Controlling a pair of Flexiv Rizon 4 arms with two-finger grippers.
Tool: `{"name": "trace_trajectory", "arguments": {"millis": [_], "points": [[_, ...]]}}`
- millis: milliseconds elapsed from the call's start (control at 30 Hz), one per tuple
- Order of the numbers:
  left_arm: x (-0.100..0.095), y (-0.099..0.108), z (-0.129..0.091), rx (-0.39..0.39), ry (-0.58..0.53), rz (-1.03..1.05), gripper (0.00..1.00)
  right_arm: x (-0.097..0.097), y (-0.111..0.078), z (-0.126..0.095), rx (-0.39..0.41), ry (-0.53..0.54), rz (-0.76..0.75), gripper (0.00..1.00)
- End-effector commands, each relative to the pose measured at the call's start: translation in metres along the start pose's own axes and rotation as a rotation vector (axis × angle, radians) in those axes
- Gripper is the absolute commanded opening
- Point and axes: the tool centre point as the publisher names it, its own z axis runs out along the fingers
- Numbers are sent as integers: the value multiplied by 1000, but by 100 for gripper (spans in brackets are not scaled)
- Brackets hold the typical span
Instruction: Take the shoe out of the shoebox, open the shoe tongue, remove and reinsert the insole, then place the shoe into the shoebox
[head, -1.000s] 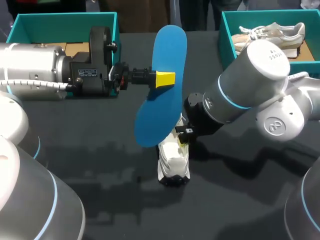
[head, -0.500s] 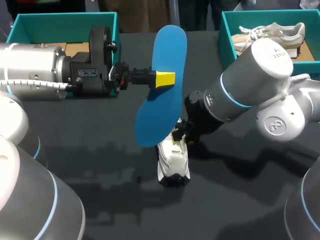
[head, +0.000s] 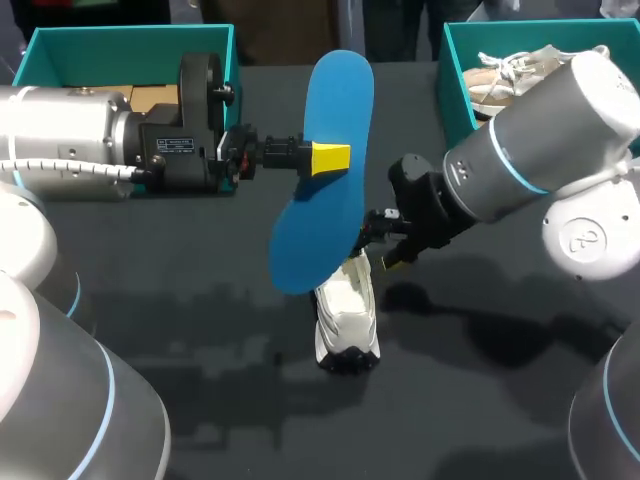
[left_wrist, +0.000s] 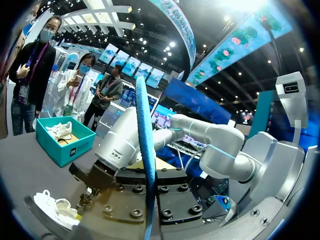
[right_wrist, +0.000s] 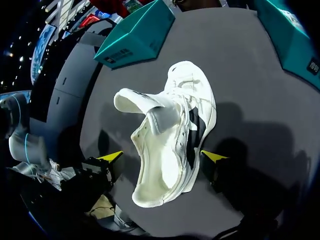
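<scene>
Behind the insole (head: 335, 100) pinched in left jaws, the shoe (head: 345, 325) half hides under spread right jaws.

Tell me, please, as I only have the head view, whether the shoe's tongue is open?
Observer: Yes, the right wrist view shows the tongue folded back off the shoe.
Operator: Is the right gripper gripping the shoe?
Observer: No. The right gripper is open, with one tip on each side of the heel end, and no contact shows.
Operator: Is anything inside the shoe?
Observer: Nothing shows; its inside looks bare.
</scene>
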Motion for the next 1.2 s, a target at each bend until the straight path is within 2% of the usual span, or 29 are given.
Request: {"name": "trace_trajectory", "arguments": {"millis": [33,367,467,567,633,800,1000,1200], "points": [[-1,1,2,2,0,0,0,-6,-8,-16,-8,28,-1,100],[-1,1,2,2,0,0,0,-6,-8,-16,-8,28,-1,100],[-1,1,2,2,0,0,0,-3,-4,-18,-66,116,12,100],[-4,0,4,-3,10,118,0,-3,-4,-28,-84,174,41,100],[-8,-2,3,3,1,238,0,0,-5,-40,-124,238,55,100],[-18,-5,-2,12,-11,539,0,4,-4,-59,-156,303,74,100],[-34,-7,-3,5,0,936,0,9,8,-76,-149,374,77,100],[-48,-6,-2,12,20,1223,0,13,19,-92,-140,428,73,100]]}}
